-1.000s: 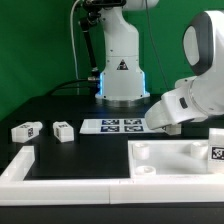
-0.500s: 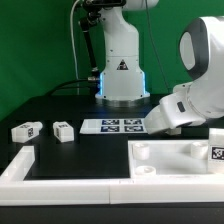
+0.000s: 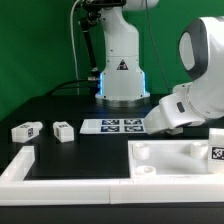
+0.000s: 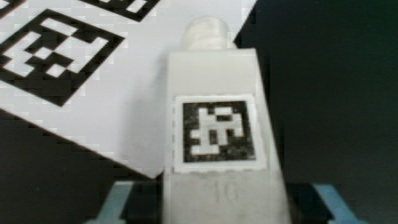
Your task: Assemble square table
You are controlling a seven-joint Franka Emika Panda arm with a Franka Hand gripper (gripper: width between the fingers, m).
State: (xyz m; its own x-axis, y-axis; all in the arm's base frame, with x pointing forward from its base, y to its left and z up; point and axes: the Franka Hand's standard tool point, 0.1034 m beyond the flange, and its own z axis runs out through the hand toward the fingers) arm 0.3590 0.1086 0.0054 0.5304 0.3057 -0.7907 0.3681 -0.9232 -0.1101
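The claw (image 4: 222,208) straddles a tagged leg (image 4: 217,110) by the marker board (image 4: 71,60), its fingers (image 4: 134,203) close on either side, grip impossible to confirm, while the tabletop (image 3: 175,160) lies at the wrist view's right.

A robotics laboratory, by every sign: a white robot arm (image 3: 121,45) rises from its pedestal on a black table (image 3: 60,150), a black warning triangle (image 3: 121,67) on its casing and a blue glow (image 3: 103,82) at its foot. Behind it hangs a plain green backdrop (image 3: 35,50), with cables (image 3: 78,35) trailing down beside the arm. A marker board (image 3: 118,125) of black-and-white square tags lies flat on the table, and two small white block legs (image 3: 25,130) nearby carry tags of the same kind.
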